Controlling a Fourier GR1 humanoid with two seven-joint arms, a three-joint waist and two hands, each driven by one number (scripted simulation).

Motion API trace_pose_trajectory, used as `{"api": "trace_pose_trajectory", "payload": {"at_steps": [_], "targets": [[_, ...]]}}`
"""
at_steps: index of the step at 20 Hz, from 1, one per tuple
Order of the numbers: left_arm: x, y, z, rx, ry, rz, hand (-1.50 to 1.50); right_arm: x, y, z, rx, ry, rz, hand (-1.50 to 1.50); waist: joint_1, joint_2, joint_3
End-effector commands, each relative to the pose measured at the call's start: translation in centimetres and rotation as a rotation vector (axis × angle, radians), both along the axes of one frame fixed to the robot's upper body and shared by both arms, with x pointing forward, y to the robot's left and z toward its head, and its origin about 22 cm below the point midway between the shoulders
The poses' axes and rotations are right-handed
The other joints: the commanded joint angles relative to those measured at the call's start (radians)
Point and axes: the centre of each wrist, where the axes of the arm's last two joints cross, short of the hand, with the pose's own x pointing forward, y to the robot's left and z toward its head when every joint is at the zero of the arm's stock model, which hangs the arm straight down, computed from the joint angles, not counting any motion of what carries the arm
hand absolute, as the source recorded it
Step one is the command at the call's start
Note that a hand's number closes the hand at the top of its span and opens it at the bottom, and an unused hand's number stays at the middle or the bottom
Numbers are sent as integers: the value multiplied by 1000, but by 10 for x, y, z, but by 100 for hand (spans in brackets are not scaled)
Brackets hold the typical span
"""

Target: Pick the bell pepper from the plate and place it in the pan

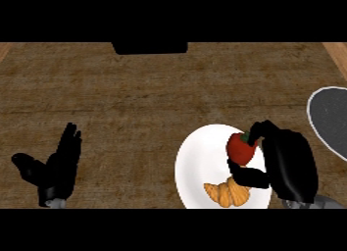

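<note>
Right hand (288, 164) is curled round the pepper (241, 148) on the plate (194, 162), next to a croissant (228, 192), looks ready to lift toward the pan (339, 122) at the plate's right; left hand (57, 166) rests open.

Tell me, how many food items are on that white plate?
2: a red bell pepper inside the right hand, and a croissant at the plate's near edge.

The counter (133, 98) looks like rough, matt brown wood grain, with paler smooth wood strips at 11 and 1 o'clock. The plate (198, 157) is smooth, plain white. The bell pepper (240, 148) is glossy red. The pan (339, 122), at 3 o'clock, is matt dark grey with a pale rim. The croissant (228, 192) looks flaky, golden.
</note>
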Motion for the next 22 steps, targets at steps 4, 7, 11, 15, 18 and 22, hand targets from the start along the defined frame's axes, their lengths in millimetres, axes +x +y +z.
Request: {"api": "trace_pose_trajectory", "payload": {"at_steps": [4,7,11,15,18,22], "targets": [[0,2,-17,-27,64,-4,0,-26,-13,63,82,-194,-162,150,1,13,-7],[-3,13,-9,-35,84,-15,0,-25,-24,74,96,-192,-209,150,11,14,-7],[-10,12,-17,-25,57,-36,0,-10,-52,83,170,-214,-242,150,22,18,-6],[-8,0,-10,-27,62,-33,0,13,-93,73,237,-240,-279,150,27,20,-5],[10,-5,-6,-31,74,-23,0,31,-127,65,185,-261,-319,150,25,22,-5],[11,-17,1,-32,66,-47,0,58,-163,36,109,-270,-358,150,38,25,-4]]}}
